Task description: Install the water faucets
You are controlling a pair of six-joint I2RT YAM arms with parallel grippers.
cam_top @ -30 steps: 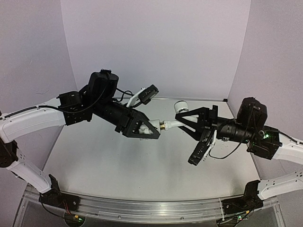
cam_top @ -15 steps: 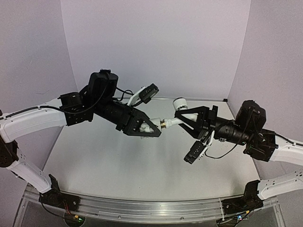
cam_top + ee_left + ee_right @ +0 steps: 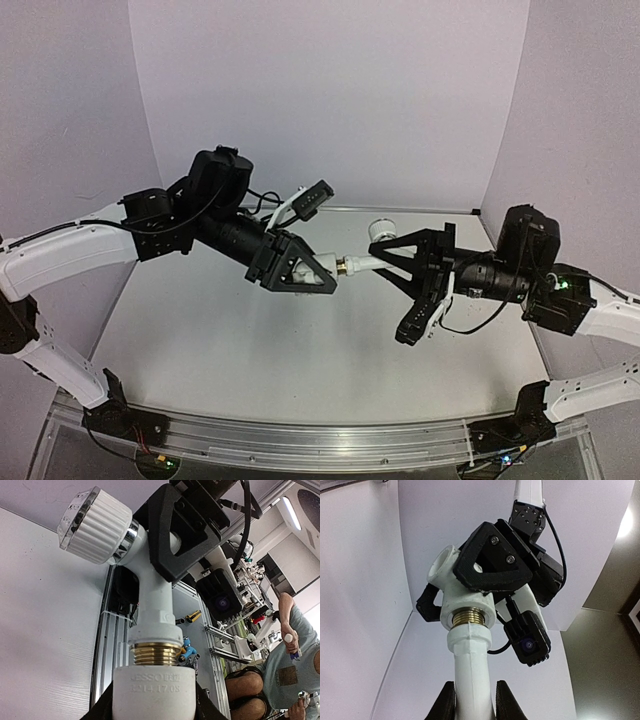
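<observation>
While both pieces hang mid-air above the table (image 3: 250,340), I see the left end effector (image 3: 318,274) clamped on the fitting (image 3: 152,692) and the right end effector (image 3: 383,260) clamped on the tap (image 3: 152,595), brass thread (image 3: 156,652) showing between them. Light, rigid, smooth plastic, I judge; grip the bodies firmly, not the knob (image 3: 97,525).
</observation>
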